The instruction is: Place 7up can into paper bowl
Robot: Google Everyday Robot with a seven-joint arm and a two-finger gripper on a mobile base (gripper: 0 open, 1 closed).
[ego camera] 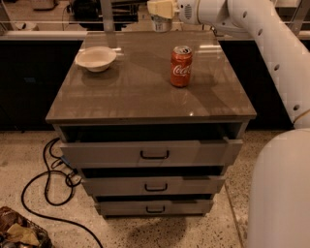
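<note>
Brown cabinet top [140, 99], three drawers below, the top one ajar.

Camera view: gripper [161, 13] is up at the far edge of the top, closed around the 7up can [161, 24], which hangs clear of the surface. Paper bowl [96, 58] sits empty at the far left corner, well apart. Red Coca-Cola can [181, 66] stands upright to the right of both, nearer the front.

Step, as judged: carrying. Next: travel left to above the bowl, lower, release.

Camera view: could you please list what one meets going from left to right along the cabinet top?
paper bowl → gripper above the far edge, jaws shut on the 7up can → red Coca-Cola can
</note>
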